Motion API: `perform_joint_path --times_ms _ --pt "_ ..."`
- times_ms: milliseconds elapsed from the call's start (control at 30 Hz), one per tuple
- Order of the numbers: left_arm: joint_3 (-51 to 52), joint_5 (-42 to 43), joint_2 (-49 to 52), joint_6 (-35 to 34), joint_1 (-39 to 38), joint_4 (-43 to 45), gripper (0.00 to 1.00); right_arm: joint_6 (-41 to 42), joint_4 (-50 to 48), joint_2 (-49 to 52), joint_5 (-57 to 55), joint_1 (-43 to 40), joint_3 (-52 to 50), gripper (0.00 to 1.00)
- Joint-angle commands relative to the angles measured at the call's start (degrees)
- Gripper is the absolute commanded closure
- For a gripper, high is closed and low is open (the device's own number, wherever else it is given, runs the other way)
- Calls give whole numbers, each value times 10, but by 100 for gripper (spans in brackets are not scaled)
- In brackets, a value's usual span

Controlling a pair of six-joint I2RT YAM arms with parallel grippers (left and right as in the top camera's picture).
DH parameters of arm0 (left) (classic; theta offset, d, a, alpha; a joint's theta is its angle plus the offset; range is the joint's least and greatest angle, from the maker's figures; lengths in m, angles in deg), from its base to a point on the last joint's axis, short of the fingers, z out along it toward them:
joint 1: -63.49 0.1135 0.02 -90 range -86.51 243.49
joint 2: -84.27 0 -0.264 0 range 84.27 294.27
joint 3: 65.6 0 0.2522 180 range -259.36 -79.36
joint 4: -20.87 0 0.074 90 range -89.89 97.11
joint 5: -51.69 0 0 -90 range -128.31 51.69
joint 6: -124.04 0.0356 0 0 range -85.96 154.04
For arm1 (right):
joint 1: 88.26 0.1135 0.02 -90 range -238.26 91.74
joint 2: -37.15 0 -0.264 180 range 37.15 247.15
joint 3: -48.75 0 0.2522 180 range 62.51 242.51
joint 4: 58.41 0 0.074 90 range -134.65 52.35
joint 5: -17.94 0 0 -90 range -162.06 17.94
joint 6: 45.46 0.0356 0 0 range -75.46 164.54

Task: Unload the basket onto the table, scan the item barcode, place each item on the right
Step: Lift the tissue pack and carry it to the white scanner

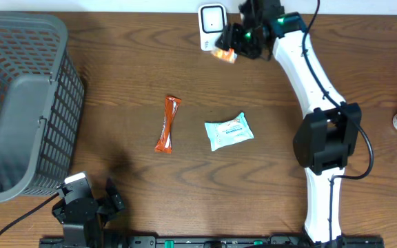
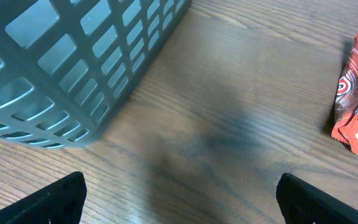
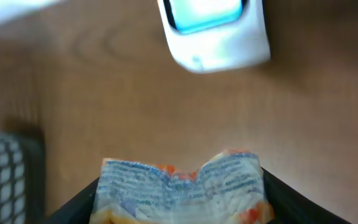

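On table (image 1: 129,69): 1 scanner (image 1: 212,21), 1 orange bar (image 1: 169,124), 1 blue pkt (image 1: 229,132); R gripper (image 1: 234,47) pinching snack pkt (image 3: 179,186); L gripper (image 2: 180,199) spread.

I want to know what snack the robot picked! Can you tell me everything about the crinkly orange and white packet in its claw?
The crinkly orange and white plastic packet is small, with tiny blue print on a pale panel and orange edges; the print is too blurry to read. Its top edge dips in the middle. The right gripper pinches it from both sides, close to the white box-shaped scanner, not touching it, over the brown wooden table.
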Motion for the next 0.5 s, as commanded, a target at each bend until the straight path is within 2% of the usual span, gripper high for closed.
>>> perform_joint_path --times_ms 0,233,333,367,467 --pt "2 -3 0 -5 2 -1 2 6 -50 2 -92 24 11 36" --pt "2 -3 0 -5 2 -1 2 3 -178 8 -221 51 11 36" --pt "2 -3 0 -5 2 -1 2 3 -220 16 -244 56 11 36" --pt "2 -3 0 -5 2 -1 2 2 -233 21 -247 57 11 41" --pt "2 -3 0 -5 2 -1 2 -12 -264 33 -251 56 11 41"
